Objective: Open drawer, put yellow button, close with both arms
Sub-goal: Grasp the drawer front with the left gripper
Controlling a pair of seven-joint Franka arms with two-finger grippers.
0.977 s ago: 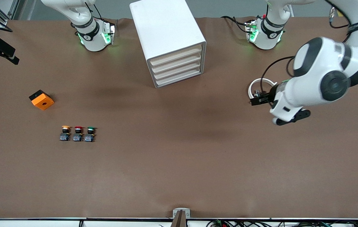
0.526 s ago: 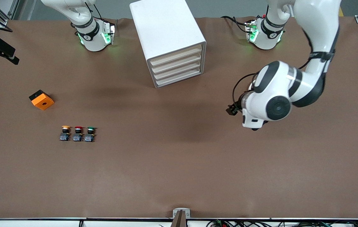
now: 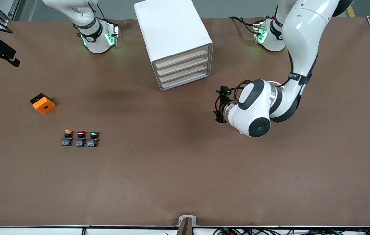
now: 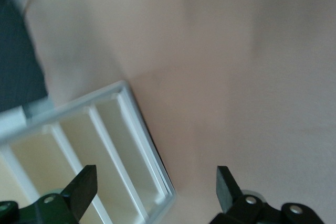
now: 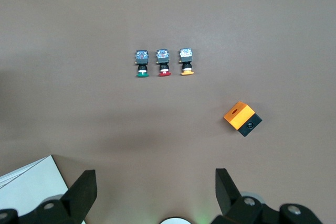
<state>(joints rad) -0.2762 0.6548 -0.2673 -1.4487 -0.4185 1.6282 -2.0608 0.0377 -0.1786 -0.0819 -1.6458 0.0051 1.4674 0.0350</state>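
The white cabinet [image 3: 172, 36] stands at the middle of the table's robot side, all four drawers shut. The drawer [image 3: 182, 58] is its topmost cream slat. The yellow button [image 3: 68, 137] stands on the table toward the right arm's end, at the end of a row of three switches; it also shows in the right wrist view [image 5: 186, 61]. My left gripper [image 3: 219, 106] is open and empty, over the table beside the cabinet front; its wrist view shows the cabinet's cream slats [image 4: 105, 145] between the open left gripper [image 4: 156, 182]. My right gripper [image 5: 155, 182] is open, high above the table.
A red-capped switch [image 3: 80, 137] and a green-capped switch [image 3: 93, 138] stand beside the yellow button. An orange and black block [image 3: 43, 103] lies farther from the front camera than the row. The right arm's base [image 3: 95, 36] is beside the cabinet.
My left arm has swung toward the cabinet front, carrying its gripper closer to the drawers. The buttons, the block and the cabinet have not moved.
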